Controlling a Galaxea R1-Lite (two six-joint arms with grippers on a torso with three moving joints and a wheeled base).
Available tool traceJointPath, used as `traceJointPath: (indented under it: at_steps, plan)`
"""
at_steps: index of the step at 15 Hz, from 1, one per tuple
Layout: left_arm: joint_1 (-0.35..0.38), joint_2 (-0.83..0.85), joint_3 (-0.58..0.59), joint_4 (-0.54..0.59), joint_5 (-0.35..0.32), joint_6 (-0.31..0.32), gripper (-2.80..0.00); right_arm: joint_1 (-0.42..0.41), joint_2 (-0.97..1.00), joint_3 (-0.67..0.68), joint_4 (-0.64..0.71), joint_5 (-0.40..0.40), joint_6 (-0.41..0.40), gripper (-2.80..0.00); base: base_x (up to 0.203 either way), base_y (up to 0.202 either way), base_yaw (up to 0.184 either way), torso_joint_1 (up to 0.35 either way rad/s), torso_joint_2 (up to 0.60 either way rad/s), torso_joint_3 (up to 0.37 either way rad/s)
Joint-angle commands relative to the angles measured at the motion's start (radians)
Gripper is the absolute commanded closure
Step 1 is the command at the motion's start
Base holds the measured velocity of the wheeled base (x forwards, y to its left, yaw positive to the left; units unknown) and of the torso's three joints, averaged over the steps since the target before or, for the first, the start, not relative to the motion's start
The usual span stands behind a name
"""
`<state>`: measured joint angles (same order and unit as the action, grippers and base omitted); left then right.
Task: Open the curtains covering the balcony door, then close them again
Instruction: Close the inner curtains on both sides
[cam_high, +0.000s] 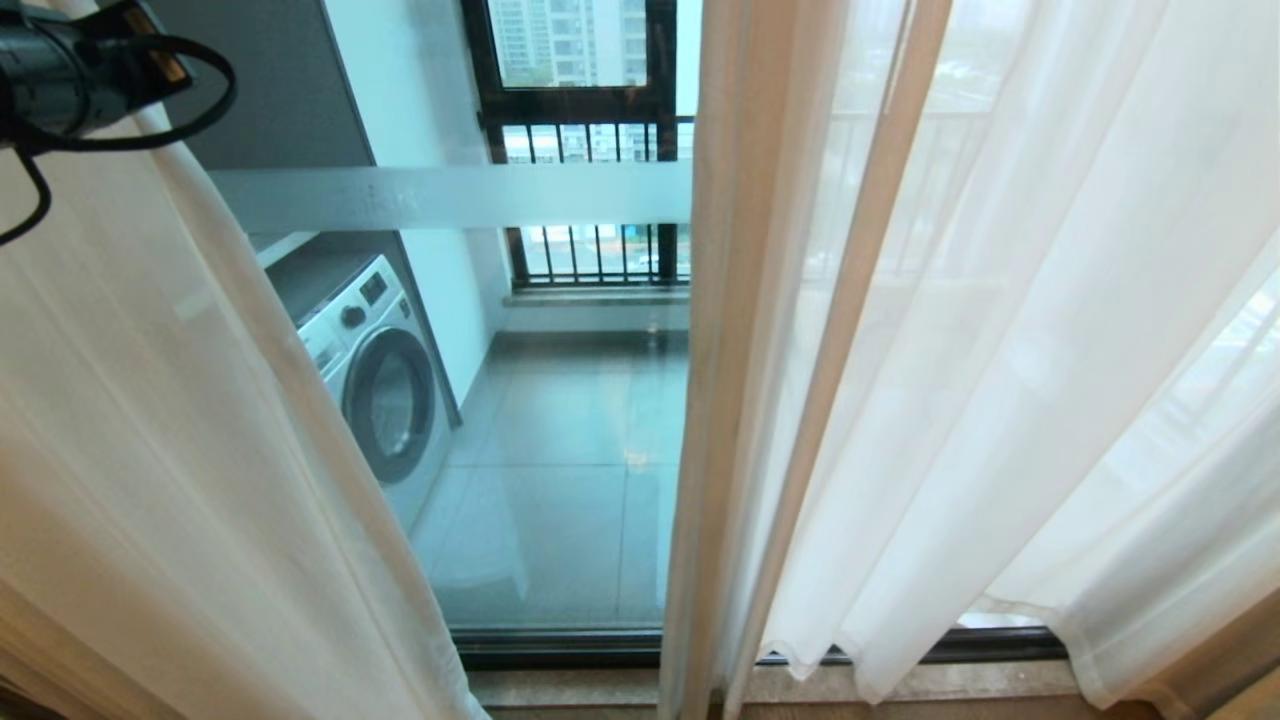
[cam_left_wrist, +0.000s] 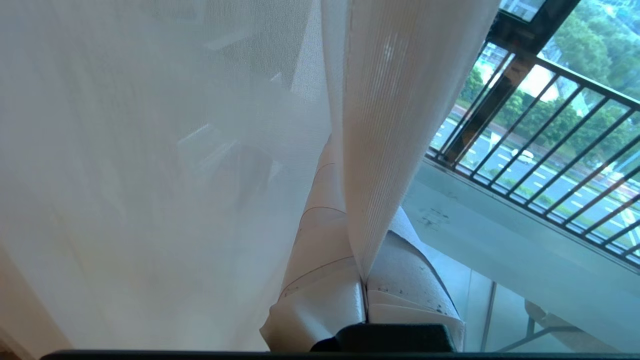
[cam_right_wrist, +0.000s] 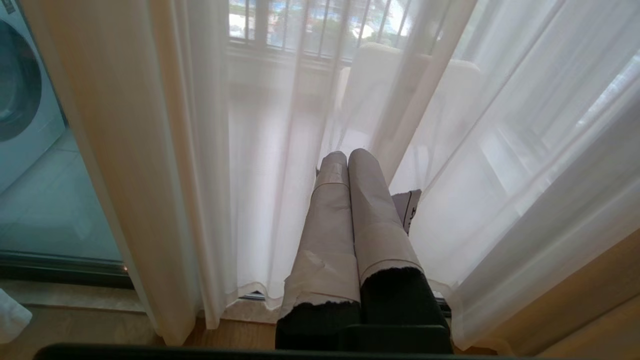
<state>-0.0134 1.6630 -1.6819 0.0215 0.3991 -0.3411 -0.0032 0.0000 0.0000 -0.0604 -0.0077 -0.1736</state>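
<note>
Two curtains (cam_high: 1000, 350) hang apart on my head view: the left one (cam_high: 130, 450) drawn off to the left edge, the right one covering the right half of the door (cam_high: 560, 450). Between them I see a bare strip of glass with a frosted stripe (cam_high: 450, 195) across it, and the dark bottom track (cam_high: 560, 645) at the floor.

My left gripper (cam_left_wrist: 362, 280) is clenched on the left curtain's hemmed edge; in the left wrist view the fabric (cam_left_wrist: 395, 125) rises from between the two taped fingers (cam_left_wrist: 320, 280), which are pressed together. On the head view the left arm (cam_high: 70, 70) shows only as a dark body with a cable at the top left corner, above the fabric.

My right gripper (cam_right_wrist: 348, 165) is well above the hem of the right curtain (cam_right_wrist: 260, 150), its taped fingers (cam_right_wrist: 327, 225) pressed together with nothing between them. It points at the sheer folds; I cannot tell whether the tips touch.

Through the glass I see a washer (cam_high: 385, 385), grey floor tiles (cam_high: 580, 420) and a black railing (cam_high: 590, 250).
</note>
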Motion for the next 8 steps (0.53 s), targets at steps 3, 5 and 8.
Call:
traceJointPath:
  at_steps: [3,5,8]
  plan:
    - [-0.002,0.013,-0.005,-0.001,0.003,-0.003,0.00,0.000,0.000,0.000,0.001,0.000,-0.001,0.00,0.000,-0.188,0.003,0.005,0.01,0.001]
    - [-0.007,0.018,-0.009,-0.003,0.003,-0.002,0.00,0.000,0.000,0.000,-0.001,0.000,-0.001,0.00,0.000,-0.187,0.006,0.002,0.00,0.003]
    - [-0.009,0.023,-0.019,-0.005,0.003,-0.003,0.00,0.000,0.000,0.000,-0.001,0.000,-0.001,0.00,0.000,-0.188,0.002,0.001,0.00,0.004]
